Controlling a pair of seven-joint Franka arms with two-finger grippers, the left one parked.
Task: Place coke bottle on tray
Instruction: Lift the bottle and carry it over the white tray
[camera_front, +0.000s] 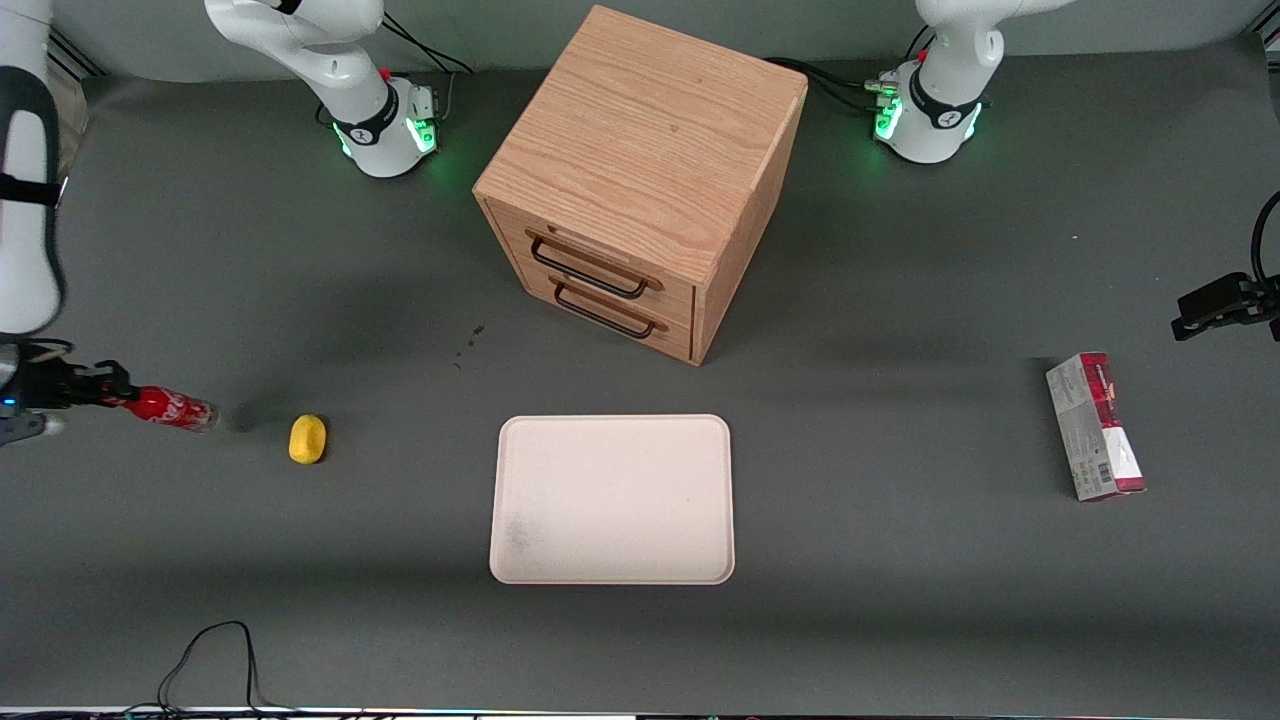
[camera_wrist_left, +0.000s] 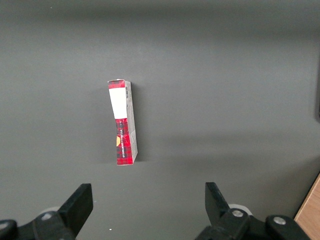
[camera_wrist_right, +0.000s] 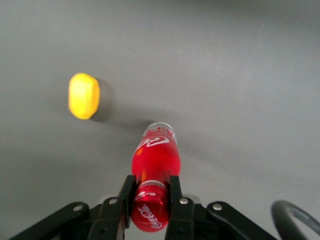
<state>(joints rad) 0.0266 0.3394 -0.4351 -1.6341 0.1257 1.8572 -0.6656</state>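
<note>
The wooden drawer cabinet (camera_front: 640, 180) stands at the table's centre, farther from the front camera than the tray (camera_front: 612, 500). The tray lies flat in front of the cabinet's drawers and carries nothing. A red-and-white carton (camera_front: 1095, 427) lies toward the parked arm's end of the table. A rounded yellow lump (camera_front: 308, 439) rests between the tray and the working arm's end.

Step in hand, as judged: the grasp is complete and the carry has yet to bring the load to the tray. The coke bottle (camera_front: 170, 408) is held at the working arm's end of the table, well apart from the tray, with the yellow lump lying between them. A shadow on the table just beside the lump suggests the bottle is off the surface.

Next move, as judged: carry the bottle sideways toward the tray, pass above the yellow lump without contact, lower inside the rim, then release.

The gripper (camera_wrist_right: 151, 196) is closed on the bottle's neck just below the red cap. The two fingers (camera_wrist_right: 174, 192) press on either side, set narrow. The clear base points away from the gripper.
</note>
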